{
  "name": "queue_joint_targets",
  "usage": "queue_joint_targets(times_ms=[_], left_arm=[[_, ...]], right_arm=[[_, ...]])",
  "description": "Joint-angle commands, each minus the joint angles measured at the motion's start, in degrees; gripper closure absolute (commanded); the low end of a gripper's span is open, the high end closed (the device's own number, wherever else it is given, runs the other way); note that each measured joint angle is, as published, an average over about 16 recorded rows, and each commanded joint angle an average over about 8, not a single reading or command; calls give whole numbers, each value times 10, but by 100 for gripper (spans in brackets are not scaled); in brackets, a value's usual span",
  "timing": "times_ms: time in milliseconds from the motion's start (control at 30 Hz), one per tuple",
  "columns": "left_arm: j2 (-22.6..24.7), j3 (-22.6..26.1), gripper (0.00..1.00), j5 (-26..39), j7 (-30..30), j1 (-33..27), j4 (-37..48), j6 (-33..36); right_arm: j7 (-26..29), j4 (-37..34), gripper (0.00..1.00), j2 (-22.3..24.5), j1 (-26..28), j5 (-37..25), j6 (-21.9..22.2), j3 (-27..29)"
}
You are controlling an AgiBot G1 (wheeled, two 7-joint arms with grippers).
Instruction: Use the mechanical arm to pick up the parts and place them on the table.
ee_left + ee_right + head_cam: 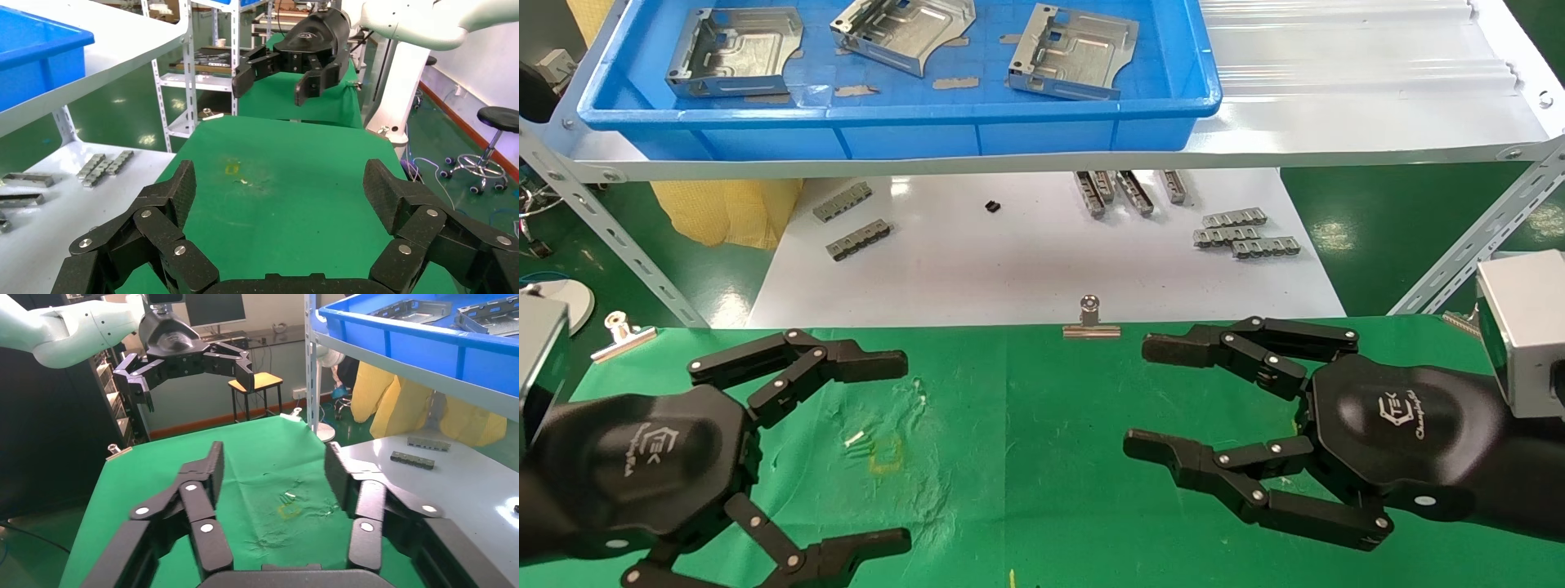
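Head view, parts: three shiny stamped sheet-metal plates lie in the blue plastic tray across the top of the frame, one upper left, one upper centre, one right of centre.
Head view, claws: two; the black jointed left claw at lower left and the black jointed right claw at lower right, the left spread wide, the right half open, both empty over the green cloth counter.
Head view, clips: three silver binder clips, one at the counter's far edge in mid-frame, one at left, one at right.
Left wrist view: left claw gaping, nothing held; right claw at top centre.
Right wrist view: right claw half open, empty; tray at upper right.
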Motion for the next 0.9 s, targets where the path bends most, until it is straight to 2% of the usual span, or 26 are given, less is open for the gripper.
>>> queue_joint_targets(times_ms=[33, 300, 333, 467, 567, 600, 733, 900], left_arm=[[0, 0, 0, 0, 0, 0, 0, 0], [0, 0, 0, 0, 0, 0, 0, 0], [0, 0, 0, 0, 0, 0, 0, 0], [0, 0, 0, 0, 0, 0, 0, 0], [0, 0, 0, 0, 0, 0, 0, 0], [0, 0, 0, 0, 0, 0, 0, 0], [0, 0, 0, 0, 0, 0, 0, 0], [0, 0, 0, 0, 0, 0, 0, 0]], right_arm=[[0, 0, 100, 0, 0, 0, 0, 0], [0, 0, 100, 0, 0, 0, 0, 0], [0, 0, 97, 0, 0, 0, 0, 0], [0, 0, 51, 0, 0, 0, 0, 0], [0, 0, 51, 0, 0, 0, 0, 0], [0, 0, 54, 0, 0, 0, 0, 0], [0, 0, 100, 0, 0, 0, 0, 0], [0, 0, 100, 0, 0, 0, 0, 0]])
